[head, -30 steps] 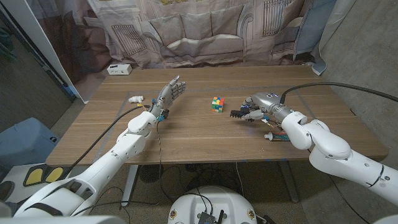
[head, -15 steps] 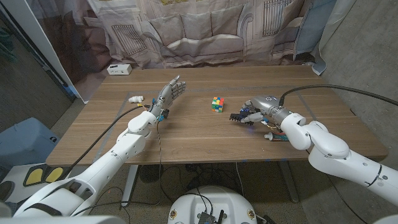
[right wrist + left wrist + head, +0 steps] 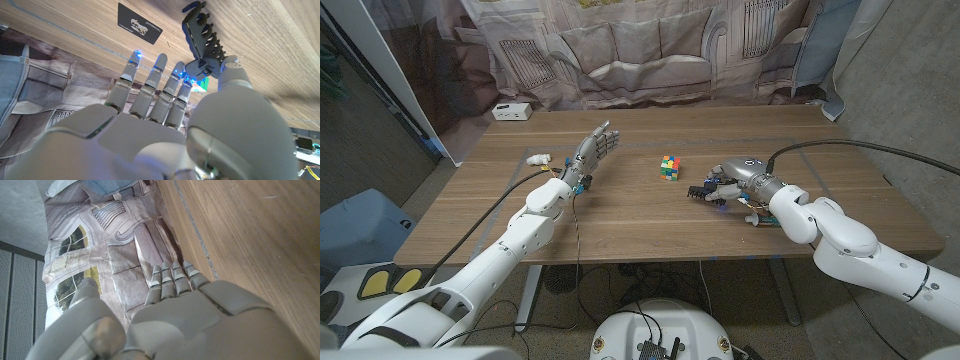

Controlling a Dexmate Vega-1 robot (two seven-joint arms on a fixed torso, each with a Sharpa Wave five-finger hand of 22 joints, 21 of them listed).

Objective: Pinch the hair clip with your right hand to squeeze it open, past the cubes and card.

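Note:
My right hand pinches a black toothed hair clip just above the table, right of the middle. In the right wrist view the hair clip is held at its handle end between the thumb and fingertips, with its teeth pointing away from the palm. A multicoloured cube stands a short way to the left of the clip. A black card with a white picture lies on the wood beyond the fingers. My left hand is raised at the table's left middle, fingers straight and apart, holding nothing.
A white box sits at the table's far left corner. A small white object lies left of my left arm. Small colourful items lie by my right wrist. A printed curtain hangs behind the table.
My right hand has drifted slightly left and toward the near edge with the hair clip still pinched. The left hand and the cube have stayed put.

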